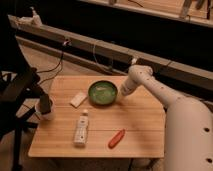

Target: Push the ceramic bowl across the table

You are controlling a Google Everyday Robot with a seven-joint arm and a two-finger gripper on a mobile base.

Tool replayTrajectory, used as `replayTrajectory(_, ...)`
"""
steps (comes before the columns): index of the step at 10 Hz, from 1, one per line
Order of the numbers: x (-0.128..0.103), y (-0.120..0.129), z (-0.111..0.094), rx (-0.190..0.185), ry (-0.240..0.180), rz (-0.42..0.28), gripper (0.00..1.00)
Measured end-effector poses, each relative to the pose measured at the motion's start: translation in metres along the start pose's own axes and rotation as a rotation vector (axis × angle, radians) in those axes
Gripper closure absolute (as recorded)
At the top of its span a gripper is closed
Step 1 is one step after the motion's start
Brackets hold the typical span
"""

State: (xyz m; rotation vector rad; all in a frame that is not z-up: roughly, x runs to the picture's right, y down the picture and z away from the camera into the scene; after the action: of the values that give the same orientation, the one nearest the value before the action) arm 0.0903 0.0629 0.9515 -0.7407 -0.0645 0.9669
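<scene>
The green ceramic bowl (103, 92) sits on the light wooden table (145, 117), near the far middle. My gripper (120, 95) is at the end of the white arm, low over the table and right against the bowl's right rim. The arm reaches in from the right.
A small white block (78, 99) lies left of the bowl. A white tube (81, 129) and a red chilli-shaped object (116, 138) lie nearer the front. A white cup with a dark object (45, 108) stands at the left edge. A dark chair (17, 92) is left of the table.
</scene>
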Motion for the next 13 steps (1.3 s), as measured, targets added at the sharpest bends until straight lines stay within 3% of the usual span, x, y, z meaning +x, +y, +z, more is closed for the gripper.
replayTrajectory(4, -0.025, 0.017, 0.013, -0.02, -0.008, -0.075, 1.0)
replayTrajectory(10, -0.053, 0.026, 0.027, -0.035, -0.013, -0.126, 1.0)
replayTrajectory(13, -0.068, 0.043, 0.032, -0.078, -0.022, -0.164, 1.0)
